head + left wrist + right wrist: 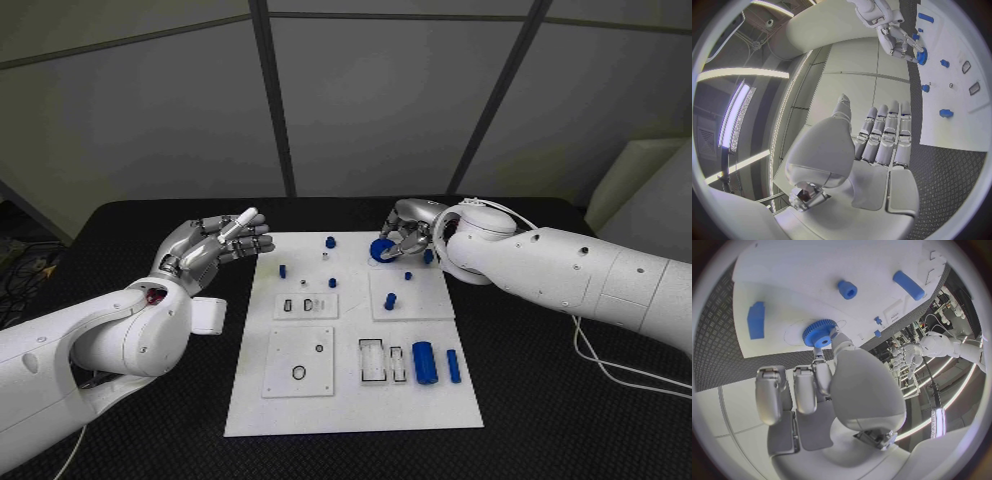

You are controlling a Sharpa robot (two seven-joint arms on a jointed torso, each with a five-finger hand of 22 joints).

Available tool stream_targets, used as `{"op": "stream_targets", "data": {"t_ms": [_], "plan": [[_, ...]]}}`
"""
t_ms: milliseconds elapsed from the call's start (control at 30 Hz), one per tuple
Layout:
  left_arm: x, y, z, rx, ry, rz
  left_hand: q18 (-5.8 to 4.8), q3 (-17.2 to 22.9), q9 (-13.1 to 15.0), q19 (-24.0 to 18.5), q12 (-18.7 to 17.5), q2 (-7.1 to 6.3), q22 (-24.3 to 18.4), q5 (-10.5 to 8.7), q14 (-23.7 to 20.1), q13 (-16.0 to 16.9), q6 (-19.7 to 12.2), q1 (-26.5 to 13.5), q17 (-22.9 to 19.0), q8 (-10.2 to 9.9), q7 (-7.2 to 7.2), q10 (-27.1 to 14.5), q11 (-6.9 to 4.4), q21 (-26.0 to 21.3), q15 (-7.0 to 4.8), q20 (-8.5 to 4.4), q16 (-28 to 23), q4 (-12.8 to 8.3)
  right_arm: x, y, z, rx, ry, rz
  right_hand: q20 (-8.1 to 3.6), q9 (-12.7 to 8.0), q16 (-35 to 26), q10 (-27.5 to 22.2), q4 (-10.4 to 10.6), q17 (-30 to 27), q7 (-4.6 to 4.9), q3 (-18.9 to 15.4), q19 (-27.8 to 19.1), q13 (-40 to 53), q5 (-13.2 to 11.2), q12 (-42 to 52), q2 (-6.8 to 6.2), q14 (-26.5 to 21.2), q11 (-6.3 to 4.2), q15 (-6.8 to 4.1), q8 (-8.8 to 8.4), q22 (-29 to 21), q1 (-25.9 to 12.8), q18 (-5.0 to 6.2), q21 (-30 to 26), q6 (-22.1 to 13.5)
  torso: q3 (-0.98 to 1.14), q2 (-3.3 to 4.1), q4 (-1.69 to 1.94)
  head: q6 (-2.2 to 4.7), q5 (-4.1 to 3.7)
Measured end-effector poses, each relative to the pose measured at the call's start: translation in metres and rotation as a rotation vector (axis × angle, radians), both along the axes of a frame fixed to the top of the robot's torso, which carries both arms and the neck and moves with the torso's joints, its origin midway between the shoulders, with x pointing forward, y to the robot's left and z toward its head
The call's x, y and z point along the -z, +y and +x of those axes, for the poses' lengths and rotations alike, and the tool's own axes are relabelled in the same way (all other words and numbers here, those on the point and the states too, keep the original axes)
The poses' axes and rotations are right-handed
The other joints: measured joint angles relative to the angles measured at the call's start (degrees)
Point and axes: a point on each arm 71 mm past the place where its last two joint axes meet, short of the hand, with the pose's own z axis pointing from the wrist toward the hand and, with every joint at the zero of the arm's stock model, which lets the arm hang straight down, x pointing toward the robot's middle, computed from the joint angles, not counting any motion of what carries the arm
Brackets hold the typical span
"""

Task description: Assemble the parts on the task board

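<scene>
I see the black bench carrying the white task board. My left hand hovers beside the board's left edge — fingers apart, empty. My right hand pinches a blue gear at the board's far edge.

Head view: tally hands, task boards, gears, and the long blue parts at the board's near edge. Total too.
Hands: 2, left hand and right hand
Task board: 1
Blue gear: 1
Long blue parts: 2, wide block and slim bar
Total: 6
</scene>
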Motion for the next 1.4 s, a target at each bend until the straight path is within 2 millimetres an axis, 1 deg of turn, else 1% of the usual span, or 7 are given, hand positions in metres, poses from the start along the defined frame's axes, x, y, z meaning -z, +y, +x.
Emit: {"op": "stream_targets", "data": {"t_ms": [167,533,733,867,1033,1200,1400], "plan": [[0.000,0.000,0.000,0.000,0.000,0.000,0.00,0.0,0.0,0.0,0.0,0.00,0.0,0.00,0.0,0.0,0.0,0.0,0.0,0.0,0.00,0.0,0.00,0.0,0.00,0.00,0.0,0.0,0.000,0.000,0.001,0.000,0.001,-0.001,0.00,0.1,0.0,0.2,0.0,0.0,-0.02,0.0,0.0,0.0,0.0,0.3,0.36,0.0,-0.22,0.00,0.25,0.0,0.0,0.00,0.0,0.8,0.00,0.00,0.01,-0.14,0.02],[0.000,0.001,0.000,-0.002,0.000,0.001,0.01,-0.1,0.0,-0.2,-0.3,0.00,-0.1,0.00,0.0,0.0,0.0,0.0,0.0,0.0,0.00,0.0,0.00,0.0,0.00,0.20,0.0,-0.1,-0.001,0.001,0.000,-0.005,0.003,-0.007,0.00,0.3,0.2,0.7,-0.7,0.0,-0.62,0.9,0.0,0.0,0.3,1.3,1.50,0.0,-0.73,0.00,0.79,0.0,0.8,0.00,0.0,3.4,0.01,0.00,0.02,-0.42,0.11],[0.000,0.001,0.000,-0.002,0.001,0.001,0.00,-0.4,0.0,-1.0,-0.3,0.00,-0.4,0.00,0.0,0.0,0.0,0.0,0.0,-0.2,0.00,0.0,0.00,-0.5,0.00,-0.01,-0.3,-0.4,-0.001,0.009,-0.006,-0.031,-0.016,-0.007,0.00,0.3,0.5,0.9,-0.6,0.0,-0.56,1.3,0.0,0.0,0.2,1.9,2.18,0.2,-0.93,-0.23,0.76,0.0,0.8,0.01,0.0,4.0,0.05,-0.01,0.02,-0.40,0.11],[0.000,0.001,0.000,-0.002,0.001,0.002,0.00,-0.4,0.0,-1.0,-0.3,0.00,-0.4,0.00,0.2,0.0,0.0,0.0,0.0,-0.2,0.00,0.0,0.00,-0.5,0.20,-0.01,-0.3,-0.4,-0.005,0.017,-0.011,-0.056,-0.052,0.002,0.00,0.3,0.5,1.1,-0.8,0.0,-0.36,1.6,0.0,0.0,1.1,1.9,2.49,0.0,-1.14,-0.44,0.58,0.0,1.0,0.00,0.0,4.2,0.02,-0.02,0.03,-0.33,0.15],[0.000,0.001,0.000,-0.002,0.002,0.002,0.00,-0.4,0.0,-1.2,-0.3,0.00,-0.3,0.00,0.2,0.0,0.0,0.0,0.0,-0.2,0.00,0.0,0.00,-0.5,0.20,0.20,-0.3,-0.4,-0.013,0.030,-0.020,-0.092,-0.105,0.019,0.00,0.3,0.5,1.1,-0.8,0.0,-0.36,1.6,0.0,0.0,1.1,1.9,2.69,0.0,-1.14,-0.44,0.64,0.0,1.0,0.00,0.0,4.2,-0.02,-0.04,0.03,-0.19,0.29],[0.000,0.001,0.000,-0.001,0.002,0.001,0.00,-0.4,0.0,-1.2,-0.3,0.00,-0.3,0.00,0.2,0.0,0.0,0.0,0.0,-0.2,0.00,0.0,0.00,-0.5,0.20,0.20,-0.3,-0.4,-0.020,0.047,-0.031,-0.135,-0.161,0.032,0.00,0.2,0.5,1.1,-0.8,0.0,-0.36,1.6,0.0,0.0,1.3,1.9,2.68,0.0,-1.14,-0.44,0.64,0.0,1.0,0.00,0.0,4.2,-0.03,-0.04,0.03,-0.12,0.40],[0.000,0.000,0.000,0.001,0.002,0.001,0.00,-0.4,0.0,-1.2,-0.3,0.00,-0.3,0.00,0.2,0.0,0.0,0.0,0.0,-0.2,0.00,0.0,0.00,-0.5,0.20,0.20,-0.3,-0.4,-0.025,0.072,-0.036,-0.175,-0.208,0.035,0.00,0.3,0.5,1.1,-0.8,0.0,-0.36,1.6,0.0,0.0,1.3,1.9,2.68,0.0,-1.14,-0.44,0.64,0.0,1.0,0.01,0.0,4.2,-0.06,-0.04,0.12,-0.10,0.70]]}}
